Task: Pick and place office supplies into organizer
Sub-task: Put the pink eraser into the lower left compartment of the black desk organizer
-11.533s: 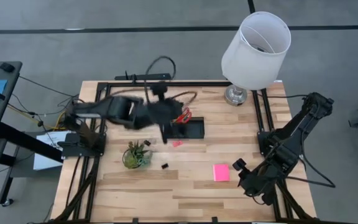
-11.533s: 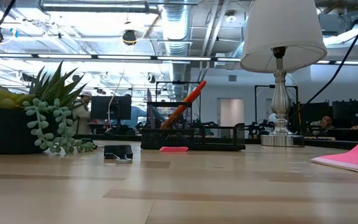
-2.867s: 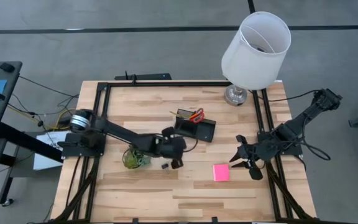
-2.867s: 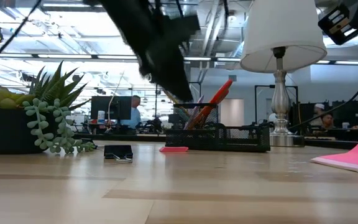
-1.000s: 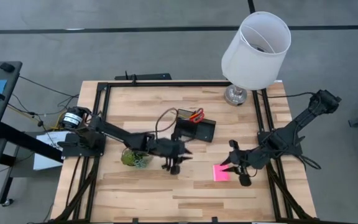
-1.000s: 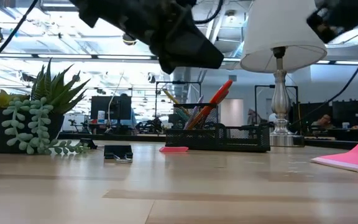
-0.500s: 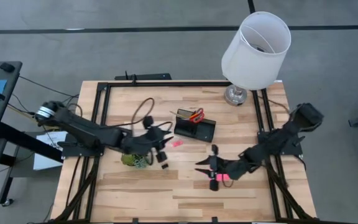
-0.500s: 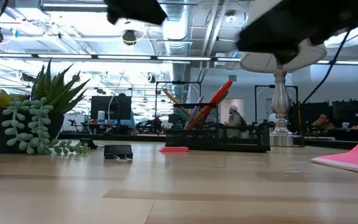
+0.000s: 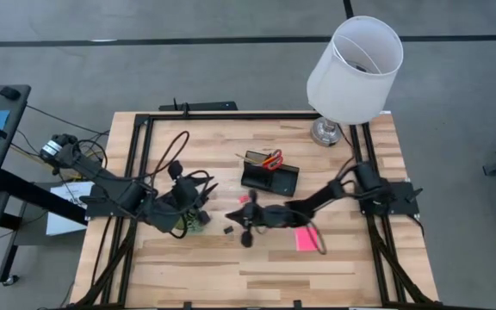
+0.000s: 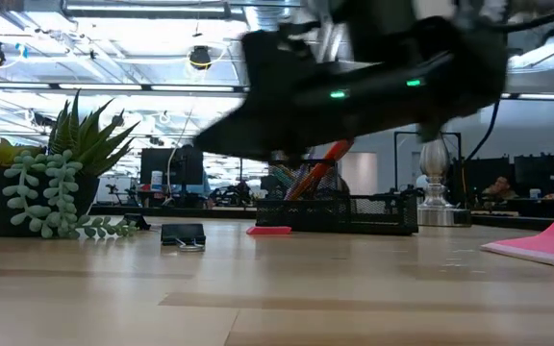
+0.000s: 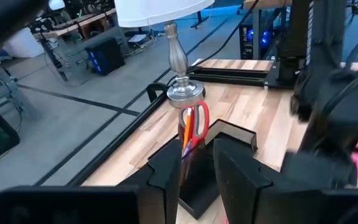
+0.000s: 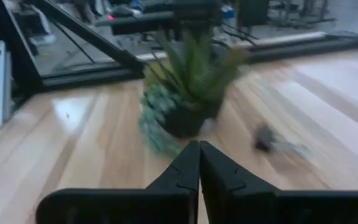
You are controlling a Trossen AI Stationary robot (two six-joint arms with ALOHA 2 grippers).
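My right gripper (image 9: 246,217) is closed, holding nothing, just beside the black clip (image 9: 228,231). Left gripper (image 9: 198,198) is slightly parted, empty, over the plant (image 9: 194,222).

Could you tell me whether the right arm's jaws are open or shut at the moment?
Shut. In the right wrist view the right gripper shows its two dark fingers pressed together with no gap and nothing between them, pointing toward the potted plant.

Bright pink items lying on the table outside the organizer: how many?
2: the sticky pad right of the right pincer, and the small eraser just left of the organizer. Others may be hidden.
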